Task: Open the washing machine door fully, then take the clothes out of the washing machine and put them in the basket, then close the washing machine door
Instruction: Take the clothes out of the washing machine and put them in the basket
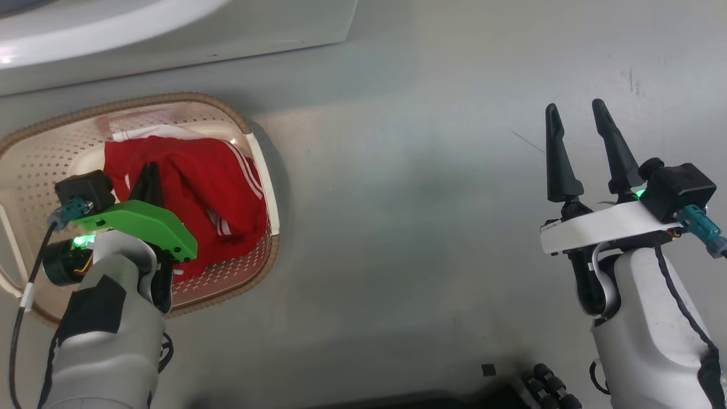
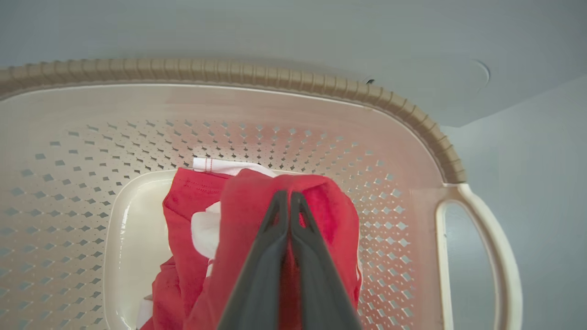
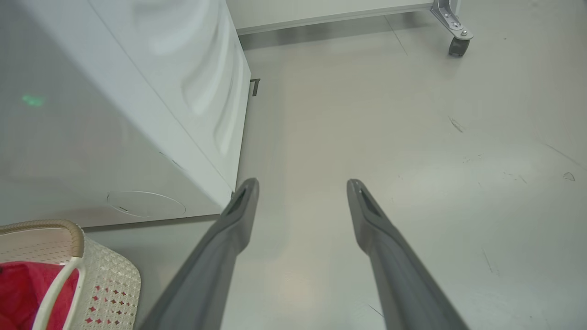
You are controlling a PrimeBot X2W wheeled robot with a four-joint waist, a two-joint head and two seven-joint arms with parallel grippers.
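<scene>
The cream basket (image 1: pixel 170 100) with a brown rim stands on the floor at the left, below the white washing machine (image 1: pixel 170 34). The red clothes (image 1: pixel 210 187) with white stripes lie inside it. My left gripper (image 1: pixel 149 170) reaches down into the basket, shut over the clothes (image 2: pixel 238 201); it holds nothing between its fingers (image 2: pixel 275 238). The basket's rim (image 2: pixel 229 73) curves around it. My right gripper (image 1: pixel 576 108) hovers open over bare floor at the right, holding nothing. The right wrist view shows the right gripper (image 3: pixel 302 183), the washing machine's corner (image 3: pixel 114 114) and the basket (image 3: pixel 110 279). The washing machine door shows in part at the top left of the head view.
Grey floor (image 1: pixel 409 199) spreads between the basket and my right arm. A caster wheel (image 3: pixel 458 46) under a white unit stands far off beyond the machine. Dark parts of my own base (image 1: pixel 545 386) show at the bottom edge.
</scene>
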